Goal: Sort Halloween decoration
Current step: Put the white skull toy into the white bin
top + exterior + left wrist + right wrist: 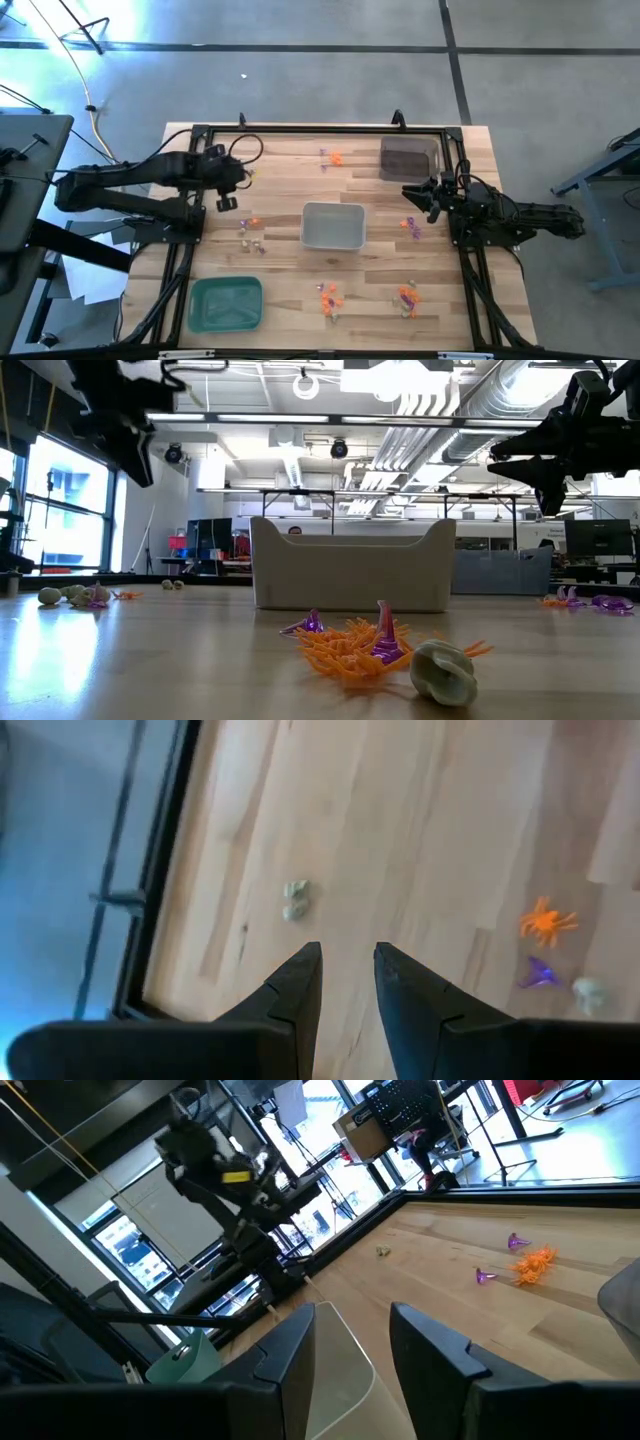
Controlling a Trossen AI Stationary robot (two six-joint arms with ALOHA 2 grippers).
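Arms raised over table (280, 165), L/R fingers (300, 982) parted (nothing held).

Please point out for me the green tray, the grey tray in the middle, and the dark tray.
green tray (226, 303): high view, on its floor.
grey tray (333, 226): high view, on its floor.
dark tray (408, 159): high view, on its floor.
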